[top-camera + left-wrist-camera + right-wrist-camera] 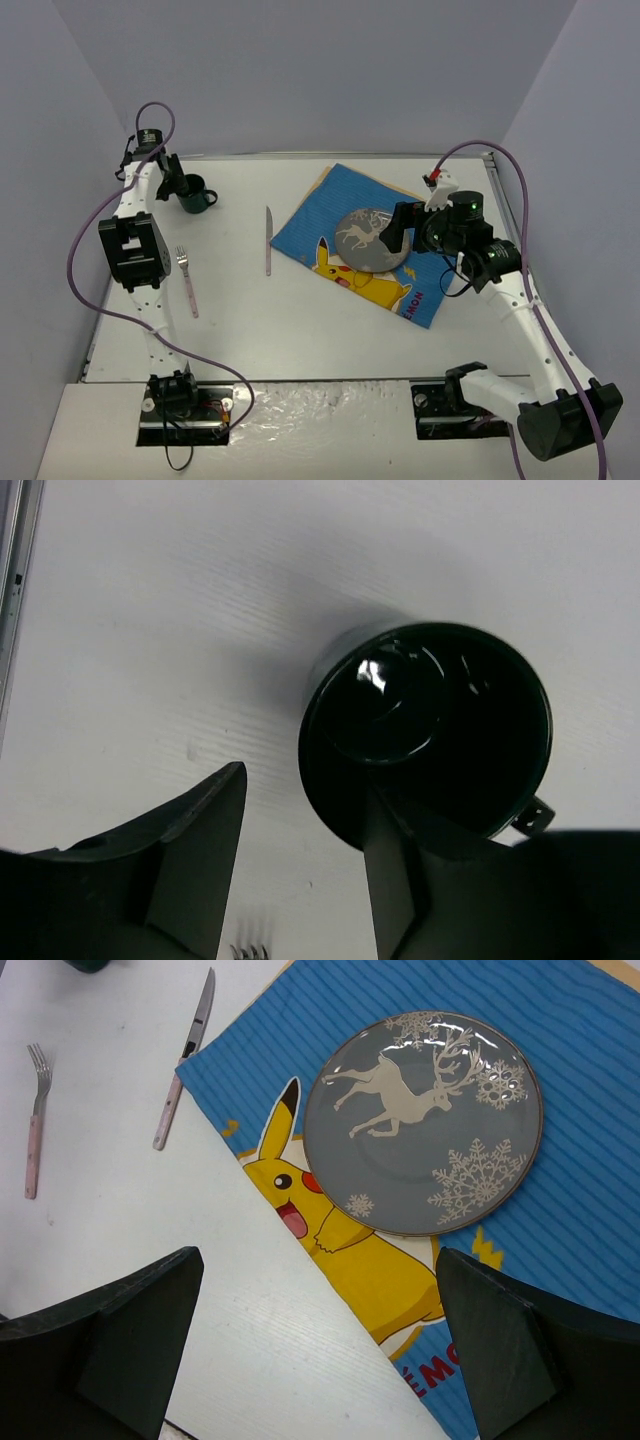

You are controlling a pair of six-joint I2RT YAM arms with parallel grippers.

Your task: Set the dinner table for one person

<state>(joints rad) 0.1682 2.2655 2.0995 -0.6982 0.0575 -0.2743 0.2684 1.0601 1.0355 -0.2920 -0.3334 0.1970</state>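
Observation:
The white dinner table holds a blue cartoon placemat with a grey reindeer plate on it. A knife and a pink-handled fork lie to its left. A dark green mug stands upright at the far left. My left gripper is at the mug: one finger overlaps its near rim, while the other finger stands apart with bare table between them. My right gripper hovers open over the placemat's near edge, just short of the plate.
Metal edging runs along the table's left side near the mug. The fork's tines peek in below the left fingers. In the right wrist view the knife and fork lie at the upper left. Purple walls enclose the table.

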